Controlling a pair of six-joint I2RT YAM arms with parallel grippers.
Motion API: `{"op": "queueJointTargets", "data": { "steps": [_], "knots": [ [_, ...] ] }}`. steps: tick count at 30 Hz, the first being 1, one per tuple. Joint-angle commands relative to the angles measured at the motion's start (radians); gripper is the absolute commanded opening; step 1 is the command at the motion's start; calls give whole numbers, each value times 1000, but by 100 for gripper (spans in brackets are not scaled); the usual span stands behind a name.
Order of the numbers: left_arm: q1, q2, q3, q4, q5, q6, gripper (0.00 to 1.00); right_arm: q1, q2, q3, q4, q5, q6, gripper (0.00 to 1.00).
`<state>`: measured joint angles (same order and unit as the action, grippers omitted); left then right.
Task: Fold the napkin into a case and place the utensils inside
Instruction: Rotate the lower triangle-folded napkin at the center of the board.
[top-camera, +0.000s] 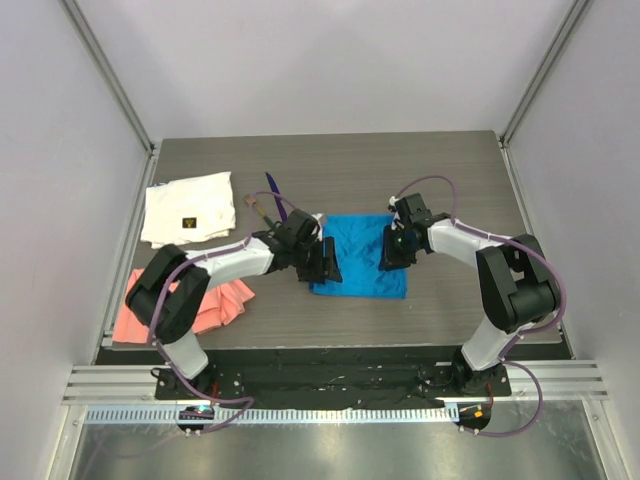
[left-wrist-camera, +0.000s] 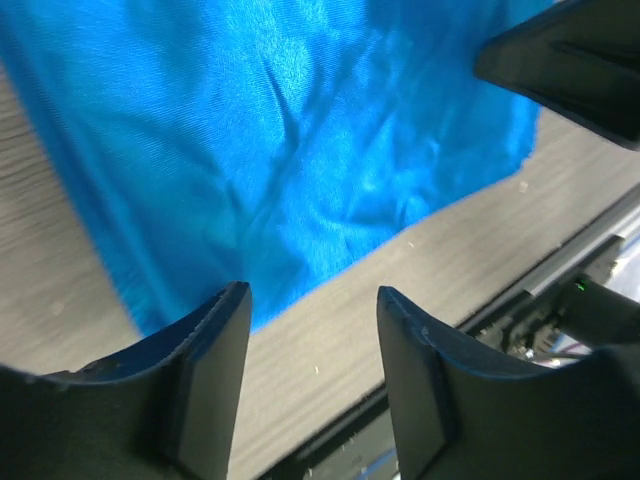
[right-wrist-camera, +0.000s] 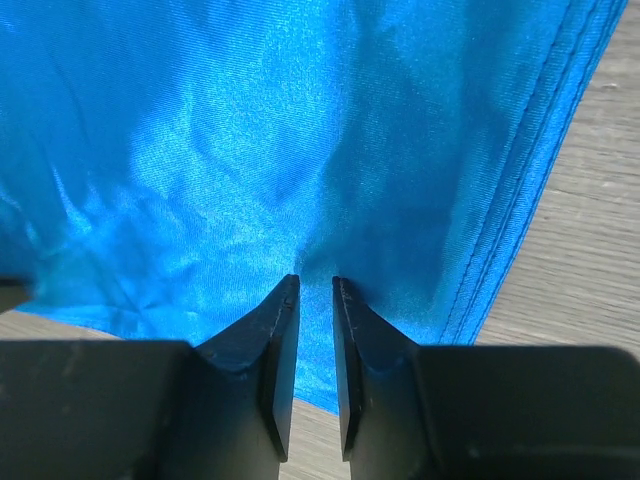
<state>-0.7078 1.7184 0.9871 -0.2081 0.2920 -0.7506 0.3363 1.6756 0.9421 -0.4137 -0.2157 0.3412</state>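
The bright blue napkin (top-camera: 360, 258) lies on the table's middle, wrinkled, with stacked hems along one edge (right-wrist-camera: 520, 200). My left gripper (top-camera: 326, 263) is at its left edge, open and empty, its fingertips above the cloth's front left corner. My right gripper (top-camera: 392, 250) is at the napkin's right edge, its jaws nearly together and empty over the blue cloth (right-wrist-camera: 315, 285). The purple utensil (top-camera: 274, 194) and the green-handled utensil (top-camera: 261, 211) lie on the table behind my left arm.
A white cloth with a dark label (top-camera: 190, 208) lies at the back left. A salmon-pink cloth (top-camera: 215, 305) lies at the front left, partly under my left arm. The table's near edge and rail (left-wrist-camera: 560, 290) run close to the napkin.
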Motion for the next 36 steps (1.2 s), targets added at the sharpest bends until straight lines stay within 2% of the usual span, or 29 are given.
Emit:
{"op": "queueJointTargets", "data": {
  "steps": [1, 6, 12, 20, 26, 36],
  "knots": [
    [50, -114, 44, -92, 16, 49, 59, -2, -48, 34, -59, 29, -54, 27],
    [94, -138, 10, -128, 70, 82, 62, 1, -85, 24, -51, -48, -44, 32],
    [103, -103, -53, -45, 171, 76, 61, 3, -80, -15, -5, -135, -16, 33],
    [103, -79, -93, 1, 147, 91, 59, 6, -83, -58, 27, -151, -8, 32],
    [102, -60, -74, 32, 148, 109, 54, 7, -76, -74, 46, -162, -7, 31],
    [102, -3, -82, 42, 141, 108, 55, 6, -50, -88, 64, -171, 1, 30]
  ]
}}
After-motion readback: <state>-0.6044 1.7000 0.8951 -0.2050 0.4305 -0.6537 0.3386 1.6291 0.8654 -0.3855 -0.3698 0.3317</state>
